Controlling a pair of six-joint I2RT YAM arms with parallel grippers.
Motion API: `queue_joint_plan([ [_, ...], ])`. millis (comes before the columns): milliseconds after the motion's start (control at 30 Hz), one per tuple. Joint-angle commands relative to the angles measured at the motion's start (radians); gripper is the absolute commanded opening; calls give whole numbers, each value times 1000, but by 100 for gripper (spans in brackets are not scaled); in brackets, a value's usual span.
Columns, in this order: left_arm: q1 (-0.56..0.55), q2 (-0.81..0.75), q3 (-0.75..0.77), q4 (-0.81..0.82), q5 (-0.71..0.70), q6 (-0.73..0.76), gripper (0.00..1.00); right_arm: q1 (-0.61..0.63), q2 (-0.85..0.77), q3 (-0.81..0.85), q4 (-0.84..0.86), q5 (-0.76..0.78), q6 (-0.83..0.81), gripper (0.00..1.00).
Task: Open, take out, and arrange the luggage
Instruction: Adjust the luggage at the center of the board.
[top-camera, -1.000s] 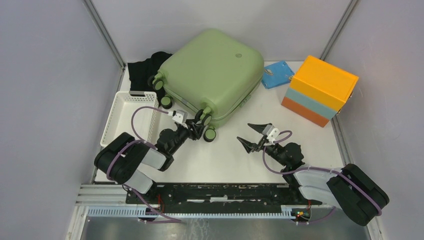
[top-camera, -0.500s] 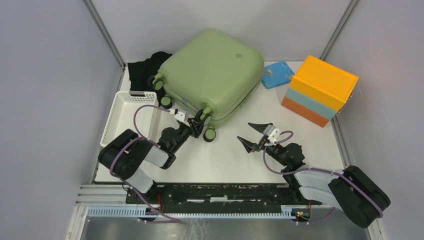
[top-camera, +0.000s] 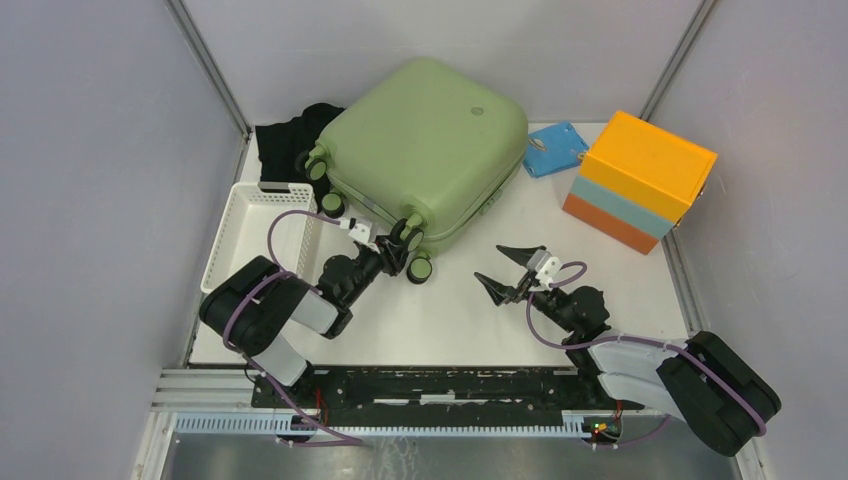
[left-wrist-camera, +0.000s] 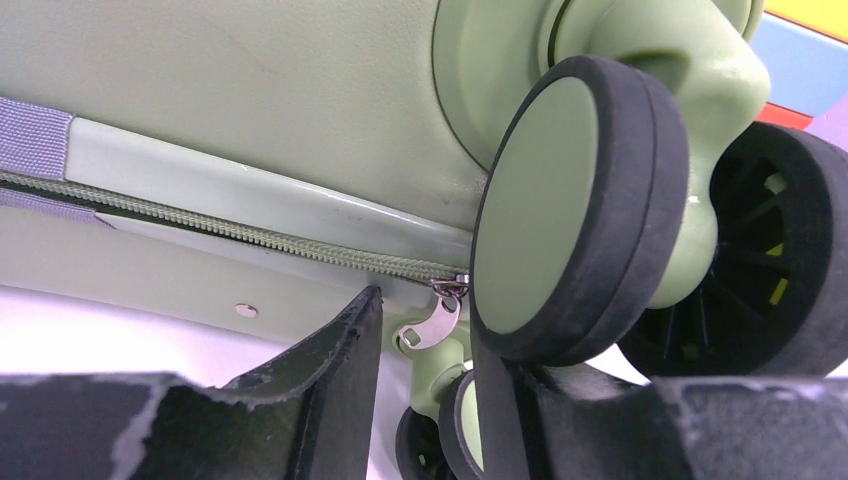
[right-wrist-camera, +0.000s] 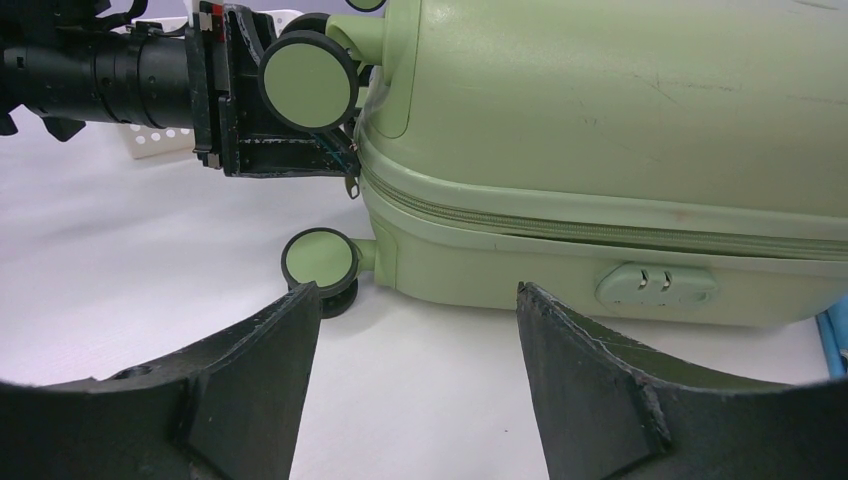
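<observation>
The green suitcase (top-camera: 425, 140) is seen lying flat and zipped shut at the far middle of the white table (top-camera: 450, 315), its black wheels turned toward the arms. The left gripper (top-camera: 392, 250) is held at the suitcase's near corner, against a wheel (left-wrist-camera: 570, 200). Its fingers are parted, and the metal zip pull (left-wrist-camera: 432, 318) hangs in the gap between them, not visibly pinched. The right gripper (top-camera: 488, 264) is poised above bare table just in front of the suitcase, its jaws spread wide and nothing held. A white basket (top-camera: 262, 235) is placed left of the suitcase, and an orange and light-blue box (top-camera: 640, 180) to the right.
</observation>
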Motion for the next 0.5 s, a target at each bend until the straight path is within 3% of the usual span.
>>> queue_joint_plan([
  [0, 1, 33, 17, 37, -33, -5, 43, 2, -8, -208, 51, -1, 3, 78],
  [333, 1, 16, 18, -16, -28, 13, 49, 3, -8, -204, 48, -1, 3, 78],
  [467, 1, 16, 13, -18, -32, 15, 45, 3, -9, -206, 47, -2, 3, 78],
])
